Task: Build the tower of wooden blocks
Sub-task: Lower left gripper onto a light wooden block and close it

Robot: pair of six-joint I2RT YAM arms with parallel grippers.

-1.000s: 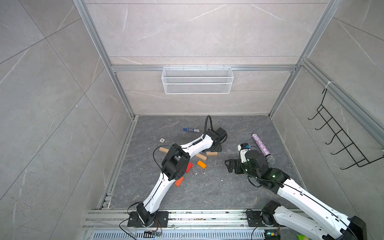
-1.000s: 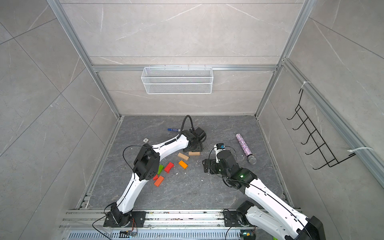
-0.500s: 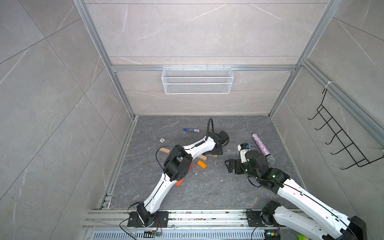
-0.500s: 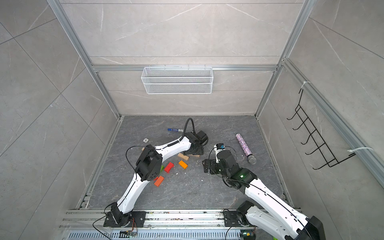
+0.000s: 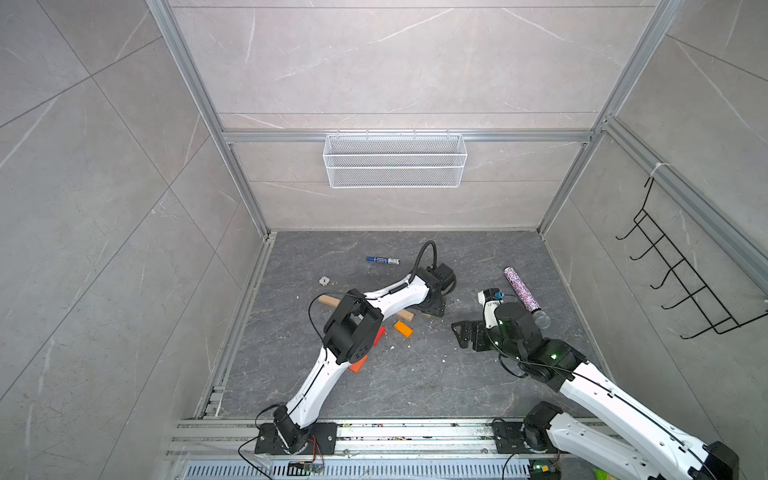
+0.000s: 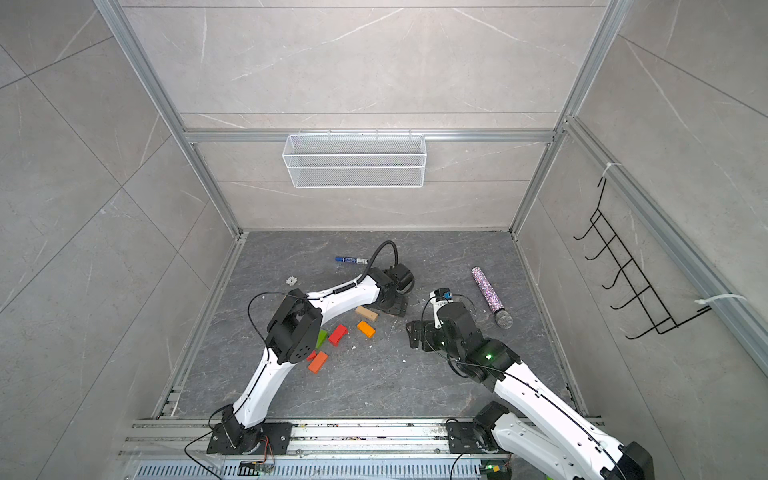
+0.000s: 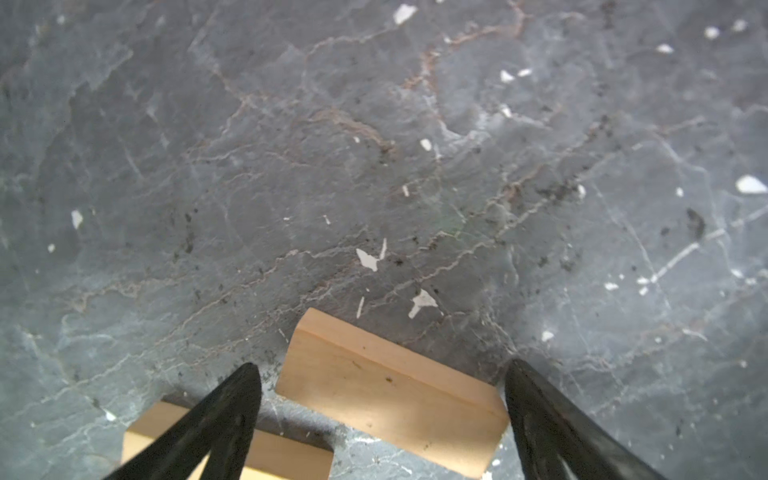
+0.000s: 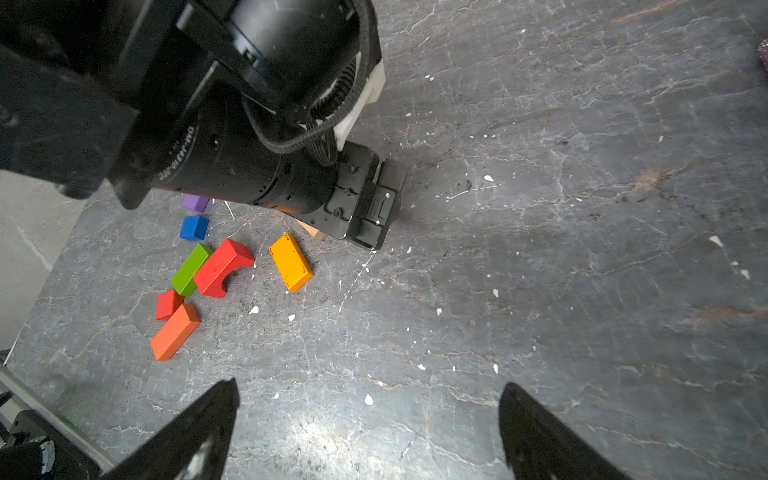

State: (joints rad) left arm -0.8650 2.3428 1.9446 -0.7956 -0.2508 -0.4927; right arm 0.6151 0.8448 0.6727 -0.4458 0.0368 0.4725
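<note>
L gripper [image 7: 378, 370] is down at the dark grey stone-look floor [image 7: 374, 145], jaws spread wide, nothing held. A plain tan wooden oblong block [image 7: 390, 399] lies flat betw. its fingers. There's a clear gap on one side. Its far corner sits just beside the other fingertip; can't tell if touching. A second tan wooden oblong [image 7: 286, 453] lies nearer the palm, partly hidden by one finger, w/ a strip of floor betw. the two & not parallel.

R gripper [image 8: 368, 415] hovers wide open over bare floor, empty. Ahead of its fingertips, near the L gripper's housing, the rest lie loose:
- yellow-orange oblong block [image 8: 291, 262]
- red arched block [image 8: 222, 266]
- green oblong block [image 8: 190, 269]
- small red cube [image 8: 168, 304]
- orange oblong block [image 8: 175, 331]
- blue cube [image 8: 193, 227]
- purple cube [image 8: 195, 202]

No tower yet; prob. base-layer stage.

To do it well: the block sits skewed to the jaw line, so turn the wrist until pads face its long sides squarely before any squeeze. If leaving it, go straight up so no finger clips that corner. Tan pieces shd end flush & parallel, else upper layers rock. R gripper: hold off till L is out.
</note>
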